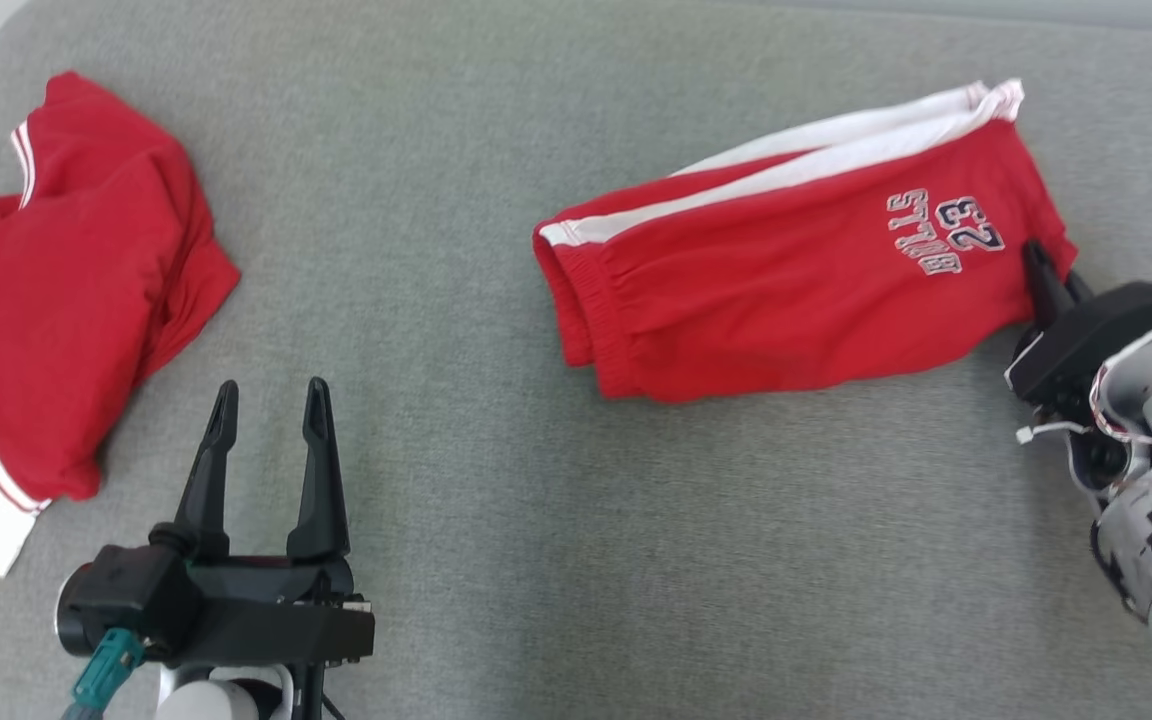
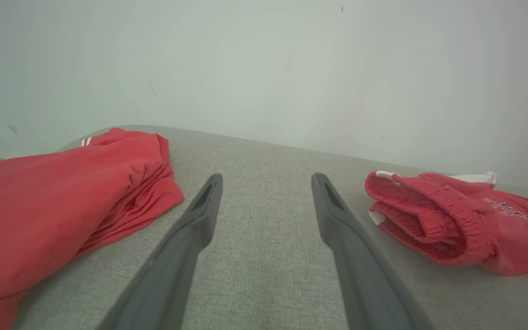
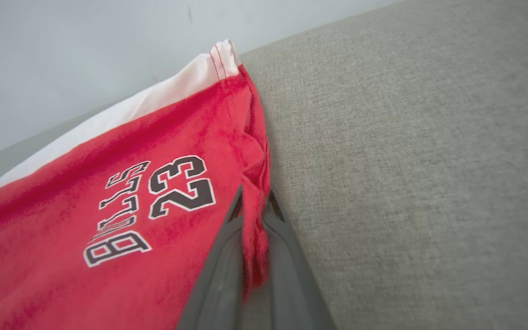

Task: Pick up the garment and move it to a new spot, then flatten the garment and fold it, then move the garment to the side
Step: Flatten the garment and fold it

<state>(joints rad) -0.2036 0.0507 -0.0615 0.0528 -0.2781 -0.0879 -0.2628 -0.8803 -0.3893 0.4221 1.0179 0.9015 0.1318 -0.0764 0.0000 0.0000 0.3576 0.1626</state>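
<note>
Right hand is clamped tight on the hem corner of the red Bulls 23 shorts, red cloth pinched between its fingers! Grey table spreads wide; those shorts lie folded at its right, a second red garment crumpled far left. Left hand hovers between them, spread wide, gripping nothing.

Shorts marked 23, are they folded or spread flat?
Folded in half: the shorts lie as one narrow strip, and their elastic waistband shows stacked layers at the end.
</note>
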